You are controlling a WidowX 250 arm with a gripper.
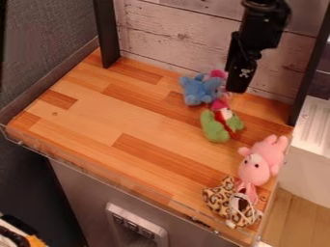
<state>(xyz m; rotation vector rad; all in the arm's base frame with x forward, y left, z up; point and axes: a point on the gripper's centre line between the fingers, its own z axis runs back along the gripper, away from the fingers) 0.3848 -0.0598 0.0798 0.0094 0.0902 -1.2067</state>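
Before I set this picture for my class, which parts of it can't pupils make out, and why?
All in the camera view:
- Pink piece behind the blue toy: partly hidden by that toy.
- Red and white piece against the green toy: too blurred to name.
- Whether the gripper touches anything: the slanted view leaves depth unclear.
- Thing with an orange part, lower left: cut off by the picture's edge.

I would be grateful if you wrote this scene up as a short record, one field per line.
pincer: at upper right, hanging near the blue toy
surface: wooden table
backdrop: pale wooden boards
toward the back: blue toy
midway down the right half: green toy, with red and white on it
front right corner: pink toy and spotted toy, close together
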